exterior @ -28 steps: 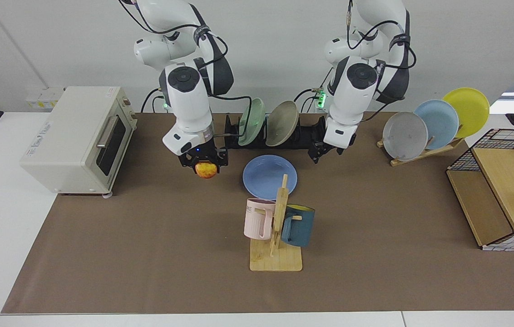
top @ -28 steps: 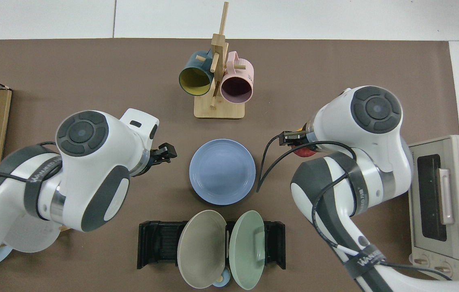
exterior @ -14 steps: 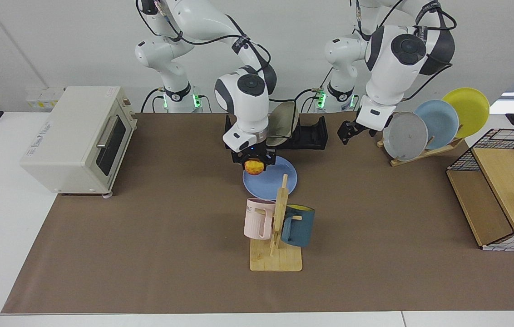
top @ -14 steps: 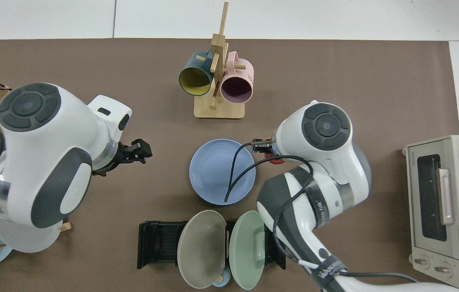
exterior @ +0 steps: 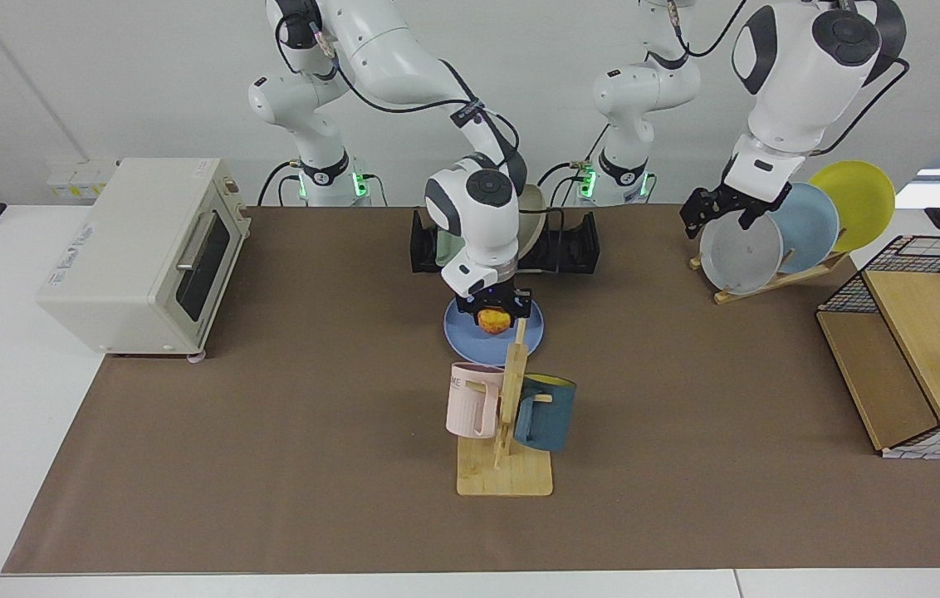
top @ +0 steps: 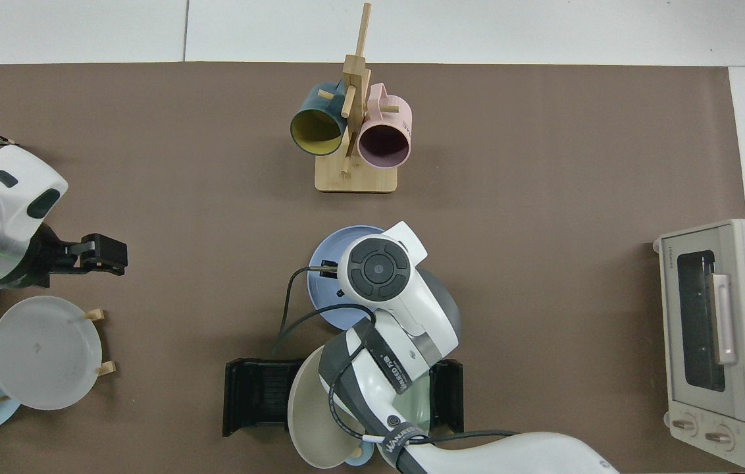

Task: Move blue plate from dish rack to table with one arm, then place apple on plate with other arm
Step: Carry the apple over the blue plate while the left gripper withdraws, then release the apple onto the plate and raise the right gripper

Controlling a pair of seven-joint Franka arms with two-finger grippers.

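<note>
The blue plate [exterior: 462, 332] lies flat on the brown mat of the table [exterior: 271, 415], just in front of the black dish rack [exterior: 571, 242]. My right gripper [exterior: 493, 314] hangs over the plate's middle, shut on the red-and-yellow apple [exterior: 492, 319]; whether the apple touches the plate I cannot tell. In the top view the right wrist hides the apple and most of the blue plate [top: 322, 260]. My left gripper [exterior: 717, 218] is raised, open and holding nothing, by the wooden plate stand, well off to the side of the dish rack [top: 260, 395].
A beige and a green plate stand in the dish rack. A mug tree [exterior: 507, 415] with two mugs stands close in front of the blue plate. A toaster oven [exterior: 146, 249], a wooden stand with three plates [exterior: 769, 241] and a wire-sided box [exterior: 918, 349] flank the mat.
The right arm has carried the apple sideways from beside the plate to over its middle and lowered it. The left arm has drawn up and away towards the wooden plate stand.
</note>
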